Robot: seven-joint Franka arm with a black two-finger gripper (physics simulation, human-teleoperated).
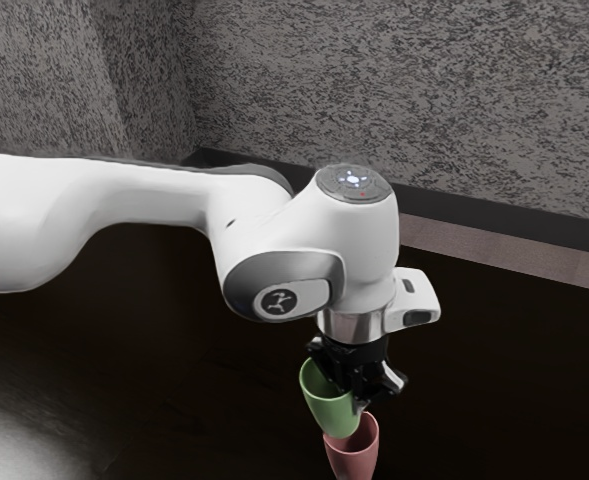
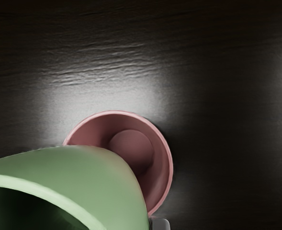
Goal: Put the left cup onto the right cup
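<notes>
Green tapered cup [image 1: 329, 400] – smooth and plain, with no handle – hangs in the black two-finger gripper [image 1: 360, 392] above the dark wooden table [image 1: 124, 400], near the lower edge of the exterior view. It is tilted. Its long axis leans off the vertical, so that the open mouth points up and toward the exterior view's left, while the narrower base points down and toward the exterior view's right. The gripper is clamped on the green cup, its fingers pinching the wall at the side of the rim nearer the exterior view's right.

Just below stands the pink tapered cup [image 1: 352, 455], upright on the table with its mouth facing straight up. The green cup's base sits right at the pink cup's rim; whether the two touch I cannot tell. The white arm [image 1: 124, 215] reaches in from the exterior view's left, and its hand points straight down over both cups.

From the wrist view the green cup [image 2: 69, 187] is large and close, its outer wall and a dark part of its inside crossing over one side of the pink cup [image 2: 161, 163]. The pink cup's round floor and far rim stay open to sight. A pale sheen lies on the table [image 2: 179, 57] around the pink cup – the wood grain runs crosswise there. A speckled grey wall [image 1: 394, 80] rises behind the table.
</notes>
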